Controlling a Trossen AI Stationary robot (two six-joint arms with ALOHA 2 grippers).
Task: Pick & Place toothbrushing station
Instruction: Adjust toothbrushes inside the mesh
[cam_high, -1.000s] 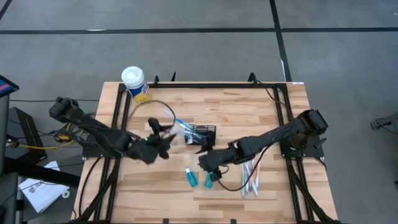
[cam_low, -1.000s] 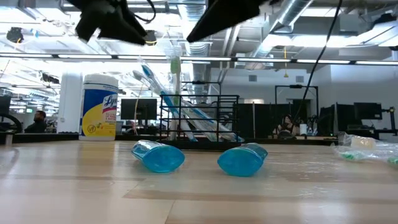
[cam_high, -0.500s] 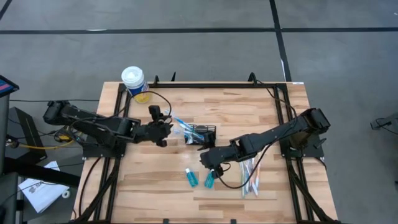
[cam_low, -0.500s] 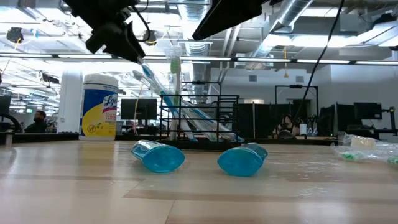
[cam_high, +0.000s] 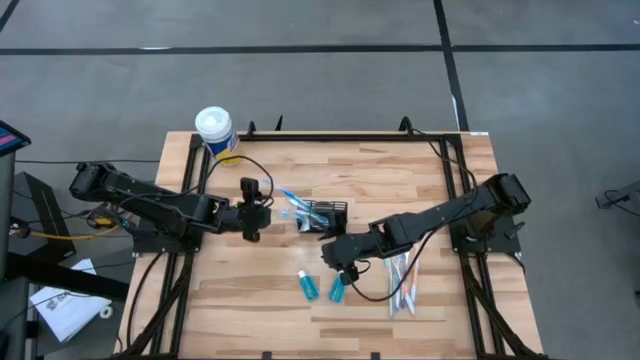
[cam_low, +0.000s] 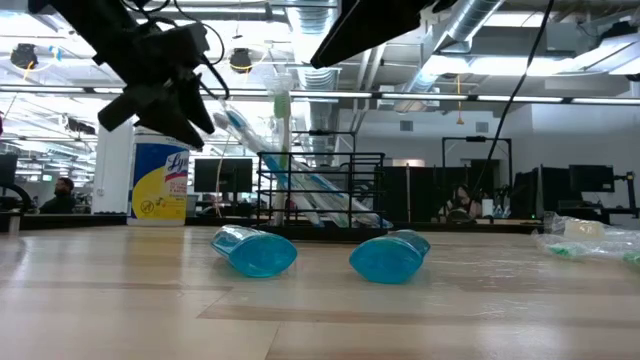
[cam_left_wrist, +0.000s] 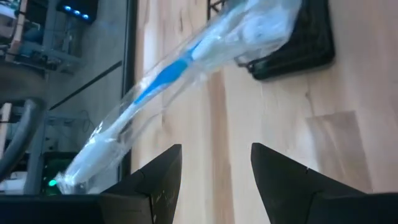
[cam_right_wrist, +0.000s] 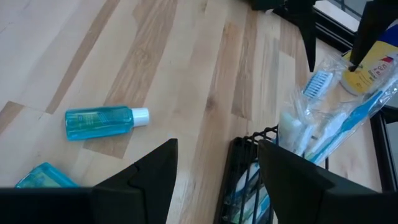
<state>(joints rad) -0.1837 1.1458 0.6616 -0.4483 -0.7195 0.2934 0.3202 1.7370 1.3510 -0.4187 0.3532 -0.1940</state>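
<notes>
Toothbrushing station (cam_high: 324, 214), a black wire-mesh basket, upright near mid-counter (cam_high: 420, 175), wrapped toothbrushes (cam_high: 289, 201) leaning out toward the left arm, probably so that handles can be reached. Left end effector (cam_high: 251, 212) just beside those handles, fingers parted and empty; right end effector (cam_high: 334, 256) beside basket, spread wide, empty. Two teal bottles (cam_high: 307, 287) flat on counter nearby, loose toothbrushes (cam_high: 401, 281) apart, presumably awaiting placement.

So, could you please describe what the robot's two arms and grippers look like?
Both arms are dark, nearly black, jointed and slim. A black cable loops above the left arm, and another hangs in a loop along the right arm. The left gripper and the right gripper each have two dark, matte, flat, angular fingers. No markings are visible.
</notes>
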